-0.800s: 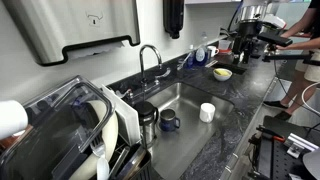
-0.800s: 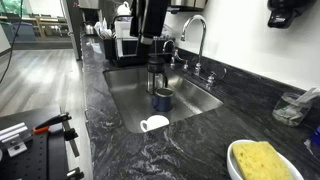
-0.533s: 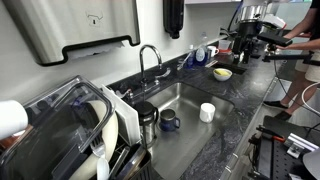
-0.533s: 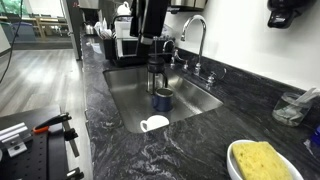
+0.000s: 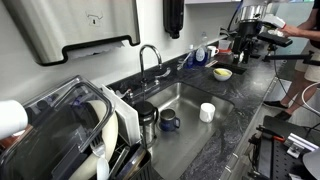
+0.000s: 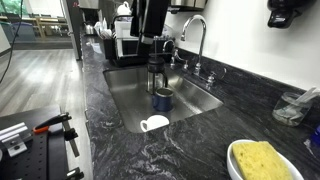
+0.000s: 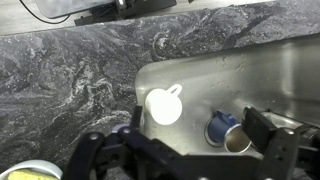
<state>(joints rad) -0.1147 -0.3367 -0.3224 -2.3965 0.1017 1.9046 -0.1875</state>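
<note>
open claw above a sink

in the wrist view, a bowl [image 7: 30, 172] is seen at lower left on the counter [image 7: 70, 70]. the claw [image 7: 175, 140] is spread wide open, nothing gripped. a white cup [image 7: 163, 105] is set in the sink [image 7: 270, 65], a blue cup [image 7: 222, 127] near it.

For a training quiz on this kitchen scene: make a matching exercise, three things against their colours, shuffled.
Things:
1 cup alone in the sink
2 mug beside the French press
3 sponge in the bowl

Colours:
A yellow
B white
C blue

Pairs: 1-B, 2-C, 3-A.
</note>
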